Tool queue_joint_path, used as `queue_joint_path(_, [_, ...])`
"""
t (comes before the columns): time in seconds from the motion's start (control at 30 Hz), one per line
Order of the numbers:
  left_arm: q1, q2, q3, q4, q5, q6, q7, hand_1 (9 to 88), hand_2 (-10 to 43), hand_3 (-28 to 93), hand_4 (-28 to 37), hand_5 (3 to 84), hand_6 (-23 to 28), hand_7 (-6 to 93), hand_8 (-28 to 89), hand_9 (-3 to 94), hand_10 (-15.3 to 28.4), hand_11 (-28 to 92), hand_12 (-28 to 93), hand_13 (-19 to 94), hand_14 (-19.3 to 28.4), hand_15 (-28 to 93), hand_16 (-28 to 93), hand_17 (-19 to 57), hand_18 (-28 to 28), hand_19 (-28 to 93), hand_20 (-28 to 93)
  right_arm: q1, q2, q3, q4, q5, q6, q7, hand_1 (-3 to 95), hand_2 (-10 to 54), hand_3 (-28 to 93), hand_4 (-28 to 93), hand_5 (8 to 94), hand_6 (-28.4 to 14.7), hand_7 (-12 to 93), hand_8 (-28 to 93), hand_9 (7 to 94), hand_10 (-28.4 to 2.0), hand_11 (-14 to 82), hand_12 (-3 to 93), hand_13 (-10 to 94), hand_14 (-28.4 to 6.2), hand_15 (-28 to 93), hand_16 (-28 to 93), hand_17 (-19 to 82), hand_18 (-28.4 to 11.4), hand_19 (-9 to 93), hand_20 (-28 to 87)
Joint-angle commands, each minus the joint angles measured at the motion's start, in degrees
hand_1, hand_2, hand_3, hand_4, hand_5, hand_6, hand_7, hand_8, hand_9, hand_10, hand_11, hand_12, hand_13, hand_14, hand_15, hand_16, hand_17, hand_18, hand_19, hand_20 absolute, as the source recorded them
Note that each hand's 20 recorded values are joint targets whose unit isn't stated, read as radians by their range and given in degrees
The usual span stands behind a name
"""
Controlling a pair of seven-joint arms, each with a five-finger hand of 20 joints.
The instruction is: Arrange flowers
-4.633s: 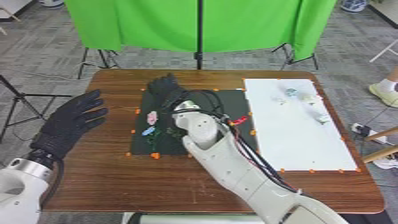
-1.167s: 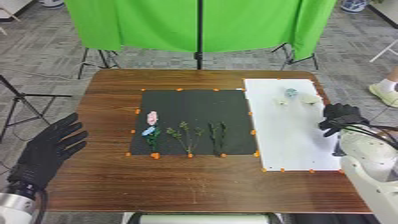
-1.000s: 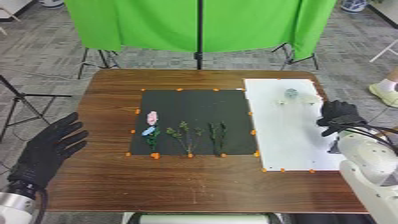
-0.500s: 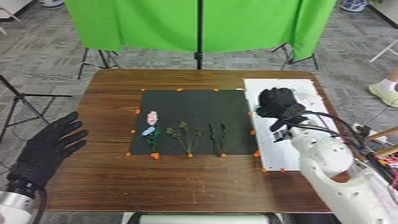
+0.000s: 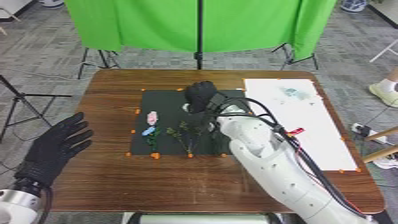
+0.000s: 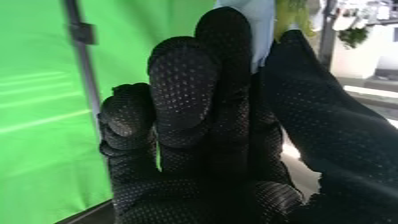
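The right hand (image 5: 202, 94) is over the dark mat (image 5: 169, 100), between twelve and one o'clock from its middle. The right wrist view has its thumb and nearest finger pinching a pale thing (image 6: 258, 14), its exact form unclear, with something yellow-green (image 6: 293, 16) just beside it. In the head view a small pale patch (image 5: 186, 107) lies close to that hand, toward seven o'clock; whether it is the same thing, I cannot tell. On the mat, a pink flower (image 5: 152, 117) lies near the edge at nine o'clock, and a blue flower (image 5: 148, 131) just beside it, nearer eight, with green leaves (image 5: 153, 144) running toward six. Slim green sprigs (image 5: 188, 140) lie at six o'clock from the mat's middle. The white sheet (image 5: 311, 145) sits at three o'clock from the mat, carrying a small bluish thing (image 5: 291, 92) near its twelve o'clock edge. The left hand (image 5: 51, 152) hangs by the table's (image 5: 102, 175) nine o'clock edge, fingers loose and extended.
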Motion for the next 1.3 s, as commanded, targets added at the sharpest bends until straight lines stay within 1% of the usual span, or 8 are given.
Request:
queue_joint_path(0.03, [-0.82, 0.53, 0.61, 0.95, -0.01, -0.19, -1.28, 26.6, -0.7, 72, -27.4, 28.3, 2.8, 23.6, -13, 20.2, 10.1, 29, 13, 15, 12.9, 44, -3, -9.9, 19.6, 47, 9, 0.49, -4.1, -2.5, 1.86, -4.72, -1.14, -2.01, 47.4, -9.5, 86, -28, 75.0, 0.8, 43, -15, 89.7, -3.1, 21.2, 44.8, 82, -2.2, 57, 30, 40, -17.3, 89, 36])
queue_joint_path(0.3, [-2.88, 1.25, 1.38, 1.75, 0.04, -0.74, -2.12, 26.5, -0.7, 72, -27.4, 28.3, 2.8, 23.5, -13, 20.2, 10.1, 29, 13, 15, 12.9, 44, -3, -9.9, 19.6, 47, 9, 1.17, -6.65, -4.22, 5.98, -8.15, 0.63, -1.79, 47.6, -9.5, 85, -28, 74.7, 0.9, 43, -15, 89.4, -3.3, 21.1, 44.9, 81, -2.1, 57, 30, 39, -17.3, 89, 36])
queue_joint_path(0.47, [-2.71, 1.4, 1.6, 1.62, 0.04, -0.83, -2.02, 26.5, -0.7, 72, -27.4, 28.3, 2.8, 23.5, -13, 20.2, 10.1, 29, 13, 15, 12.9, 44, -3, -9.9, 19.6, 47, 9, 1.03, -6.72, -4.93, 6.82, -10.3, 3.11, -1.15, 47.6, -9.5, 85, -28, 74.4, 1.0, 43, -15, 89.1, -3.3, 21.0, 45.4, 81, -2.0, 57, 31, 39, -17.1, 89, 37])
queue_joint_path(0.6, [-2.17, 1.22, 1.33, 1.44, 0.03, -0.7, -1.8, 26.4, -0.8, 72, -27.4, 28.4, 2.8, 23.5, -13, 20.2, 10.1, 29, 13, 15, 12.9, 44, -3, -9.9, 19.6, 47, 9, 0.8, -6.17, -5.19, 6.22, -11.42, 2.99, -0.52, 47.5, -9.5, 85, -28, 73.7, 1.1, 44, -15, 88.4, -3.1, 20.6, 46.3, 80, -1.8, 58, 32, 38, -16.9, 89, 37])
queue_joint_path(0.87, [-2.38, 1.21, 1.77, 1.6, 0.03, -0.79, -1.92, 26.6, -0.7, 72, -27.4, 28.4, 2.8, 23.5, -13, 20.2, 10.2, 29, 13, 15, 12.8, 44, -3, -9.9, 19.5, 47, 9, 0.67, -5.55, -5.2, 6.36, -13.31, 4.85, 0.02, 45.5, -9.5, 82, -28, 68.6, 1.5, 47, -17, 83.8, -3.1, 20.6, 46.9, 75, -1.6, 58, 36, 35, -16.1, 86, 38])
queue_joint_path(1.07, [-2.17, 1.09, 1.51, 1.51, 0.02, -0.58, -1.83, 26.5, -0.6, 72, -27.4, 28.4, 2.8, 23.5, -13, 20.2, 10.1, 29, 13, 15, 12.9, 44, -3, -9.9, 19.5, 47, 9, 0.34, -5.66, -3.65, 4.84, -11.83, 5.68, 0.18, 42.3, -9.5, 81, -28, 65.0, 1.3, 47, -17, 80.1, -3.4, 21.2, 45.7, 72, -1.8, 59, 34, 33, -16.0, 85, 39])
queue_joint_path(1.27, [-0.87, 0.19, 0.71, 0.93, 0.02, -0.36, -1.11, 26.6, -0.6, 72, -27.4, 28.4, 2.8, 23.5, -13, 20.2, 10.1, 29, 13, 15, 12.9, 44, -3, -9.9, 19.5, 47, 9, 2.03, -1.17, 0.91, 2.39, -7.22, 4.78, 3.41, 34.7, -9.4, 86, -28, 62.1, 1.6, 40, -16, 70.7, -6.1, 33.7, 34.6, 66, -3.7, 64, 27, 31, -15.9, 83, 41])
queue_joint_path(1.3, [-0.66, 0.04, 0.59, 0.84, 0.05, -0.22, -0.96, 26.6, -0.6, 72, -27.4, 28.4, 2.8, 23.5, -13, 20.2, 10.1, 29, 13, 15, 12.9, 45, -3, -9.9, 19.5, 47, 9, 1.89, -0.28, 2.51, 2.25, -6.52, 4.41, 4.07, 32.7, -8.9, 88, -28, 60.7, 1.7, 38, -22, 66.2, -7.1, 37.6, 30.7, 62, -4.2, 64, 25, 30, -15.7, 81, 40])
